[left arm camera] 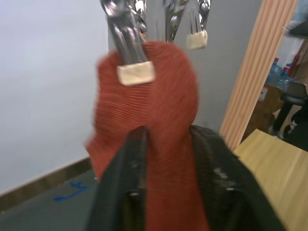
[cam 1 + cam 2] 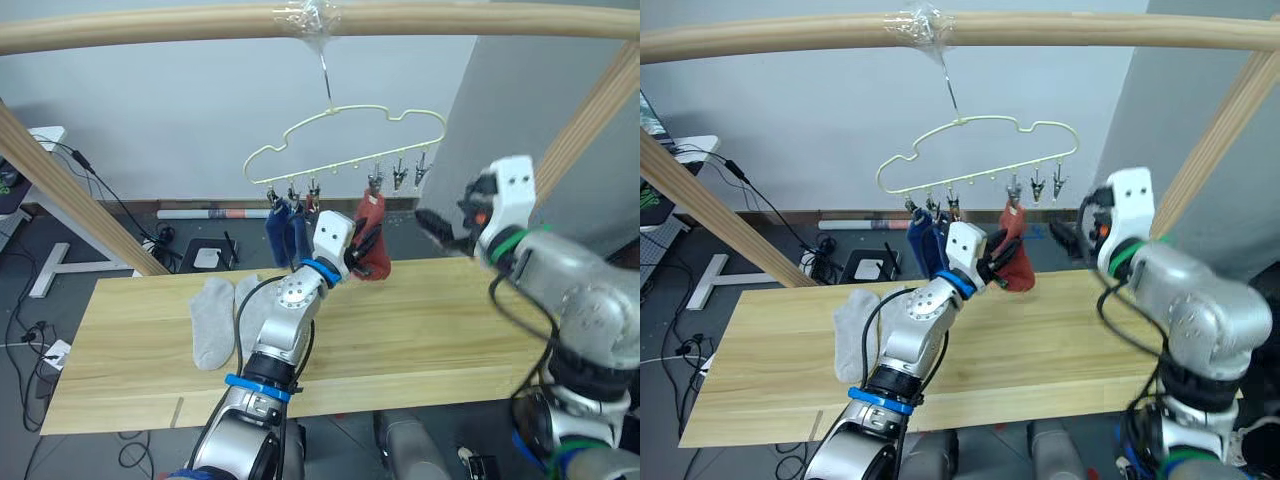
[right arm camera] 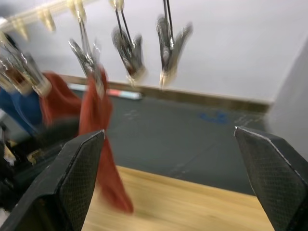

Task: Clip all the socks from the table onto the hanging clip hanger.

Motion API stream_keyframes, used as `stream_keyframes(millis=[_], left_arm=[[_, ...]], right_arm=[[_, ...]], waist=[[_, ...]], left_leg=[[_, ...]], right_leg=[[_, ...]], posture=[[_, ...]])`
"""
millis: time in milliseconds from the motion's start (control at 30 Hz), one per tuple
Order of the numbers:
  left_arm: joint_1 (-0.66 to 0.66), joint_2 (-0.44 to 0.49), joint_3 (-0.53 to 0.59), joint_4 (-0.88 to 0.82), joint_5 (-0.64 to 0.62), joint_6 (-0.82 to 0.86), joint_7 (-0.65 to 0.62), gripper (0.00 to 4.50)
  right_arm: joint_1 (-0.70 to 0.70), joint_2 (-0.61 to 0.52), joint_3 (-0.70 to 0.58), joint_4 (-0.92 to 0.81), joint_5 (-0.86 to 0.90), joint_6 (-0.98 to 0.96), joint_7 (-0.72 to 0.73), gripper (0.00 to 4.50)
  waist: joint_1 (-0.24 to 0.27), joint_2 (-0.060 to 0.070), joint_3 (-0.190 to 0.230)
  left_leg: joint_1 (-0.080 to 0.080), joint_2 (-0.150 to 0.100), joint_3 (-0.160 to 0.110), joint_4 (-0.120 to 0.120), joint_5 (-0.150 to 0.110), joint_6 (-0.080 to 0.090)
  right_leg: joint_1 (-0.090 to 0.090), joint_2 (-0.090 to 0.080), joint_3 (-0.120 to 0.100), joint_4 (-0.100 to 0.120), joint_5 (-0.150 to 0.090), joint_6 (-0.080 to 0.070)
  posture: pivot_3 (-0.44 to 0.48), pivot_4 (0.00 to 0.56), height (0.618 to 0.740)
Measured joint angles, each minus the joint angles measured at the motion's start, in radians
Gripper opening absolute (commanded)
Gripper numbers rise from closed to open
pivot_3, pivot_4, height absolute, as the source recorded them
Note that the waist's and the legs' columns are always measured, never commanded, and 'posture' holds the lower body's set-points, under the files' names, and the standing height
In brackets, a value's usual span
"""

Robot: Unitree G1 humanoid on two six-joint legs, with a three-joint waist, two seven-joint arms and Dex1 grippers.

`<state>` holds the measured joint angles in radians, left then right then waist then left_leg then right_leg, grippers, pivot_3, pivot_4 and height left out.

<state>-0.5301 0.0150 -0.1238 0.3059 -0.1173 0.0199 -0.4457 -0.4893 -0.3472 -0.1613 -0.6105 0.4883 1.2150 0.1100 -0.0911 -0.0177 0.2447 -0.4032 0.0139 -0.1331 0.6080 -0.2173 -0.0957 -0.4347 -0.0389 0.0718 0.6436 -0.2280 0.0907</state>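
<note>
The pale-yellow clip hanger (image 2: pixel 345 140) hangs by its hook from the wooden bar. Two blue socks (image 2: pixel 285 235) hang from its left clips, with a rust red sock (image 3: pixel 60 98) next to them. Another rust red sock (image 2: pixel 374 240) hangs from a middle clip (image 1: pixel 136 72). My left gripper (image 2: pixel 360 250) is partly open, its fingers on either side of this sock below the clip. My right gripper (image 2: pixel 437 226) is open and holds nothing, to the right of the sock and below two bare clips (image 3: pixel 127 48). Two light grey socks (image 2: pixel 213 322) lie side by side on the table (image 2: pixel 420 330), left of my left arm.
A thick wooden bar (image 2: pixel 200 25) crosses overhead, with slanted wooden posts at the left (image 2: pixel 70 195) and right (image 2: pixel 590 110). Cables, a white stand and a tube lie on the floor behind the table.
</note>
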Motion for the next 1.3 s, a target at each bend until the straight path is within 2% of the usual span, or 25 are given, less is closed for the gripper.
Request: stream_keyframes(millis=[100,167,233,333,467,567,667,1300], left_arm=[[0.013,0.035,0.002,-0.035,-0.002,0.025,-0.027,3.39],[0.049,0.108,0.002,-0.112,-0.010,0.054,-0.078,4.03],[0.091,0.189,0.015,-0.188,-0.028,0.089,-0.128,4.04],[0.144,0.278,0.039,-0.312,-0.071,0.159,-0.182,4.04],[0.161,0.361,0.094,-0.482,-0.144,0.252,-0.218,4.04],[0.159,0.377,0.105,-0.545,-0.178,0.311,-0.215,4.04],[0.153,0.391,0.120,-0.585,-0.199,0.366,-0.203,4.04],[0.118,0.413,0.132,-0.663,-0.238,0.419,-0.175,4.04]], right_arm=[[0.058,-0.008,0.093,-0.005,-0.079,-0.155,0.000,4.50],[0.094,0.002,0.175,0.007,-0.159,-0.290,-0.009,4.33],[0.119,0.040,0.217,0.040,-0.208,-0.386,-0.026,3.93],[0.126,0.079,0.249,0.085,-0.263,-0.470,-0.045,3.06],[0.116,0.116,0.262,0.131,-0.313,-0.542,-0.058,3.06],[0.112,0.135,0.263,0.163,-0.339,-0.578,-0.062,3.06],[0.083,0.171,0.263,0.225,-0.366,-0.624,-0.071,2.47],[-0.108,0.274,0.230,0.557,-0.444,-0.785,-0.093,2.47]], waist=[[-0.001,0.000,0.000],[-0.002,0.000,0.000],[-0.003,0.000,0.000],[0.004,-0.001,0.001],[0.018,-0.001,0.001],[0.025,-0.002,0.001],[0.028,-0.002,0.002],[0.035,-0.002,0.002]], left_leg=[[0.000,0.000,-0.001,0.000,0.000,0.000],[0.001,0.001,-0.001,0.000,0.000,0.000],[0.001,0.002,-0.001,-0.001,0.000,0.000],[0.000,0.002,-0.001,-0.001,0.000,0.000],[-0.001,0.001,-0.002,-0.001,0.000,0.000],[-0.001,0.001,-0.002,-0.001,0.000,0.000],[-0.001,0.002,-0.002,-0.001,0.000,0.000],[-0.001,0.001,-0.002,-0.001,0.000,0.000]], right_leg=[[0.000,0.000,0.000,0.000,0.000,0.000],[0.000,0.001,0.000,0.001,0.000,0.000],[-0.001,0.002,0.000,0.001,0.000,0.000],[-0.002,0.001,0.000,0.001,0.000,0.000],[-0.002,0.001,-0.001,0.000,0.000,0.000],[-0.001,0.001,-0.001,0.000,0.000,-0.001],[-0.002,0.001,-0.001,0.001,0.000,-0.001],[-0.002,0.001,-0.001,0.001,0.000,-0.001]], posture=[[-0.039,0.223,0.740],[-0.039,0.223,0.740],[-0.021,0.223,0.740],[-0.009,0.228,0.740],[0.010,0.232,0.740],[0.017,0.235,0.740],[0.028,0.235,0.740],[0.056,0.241,0.740]])
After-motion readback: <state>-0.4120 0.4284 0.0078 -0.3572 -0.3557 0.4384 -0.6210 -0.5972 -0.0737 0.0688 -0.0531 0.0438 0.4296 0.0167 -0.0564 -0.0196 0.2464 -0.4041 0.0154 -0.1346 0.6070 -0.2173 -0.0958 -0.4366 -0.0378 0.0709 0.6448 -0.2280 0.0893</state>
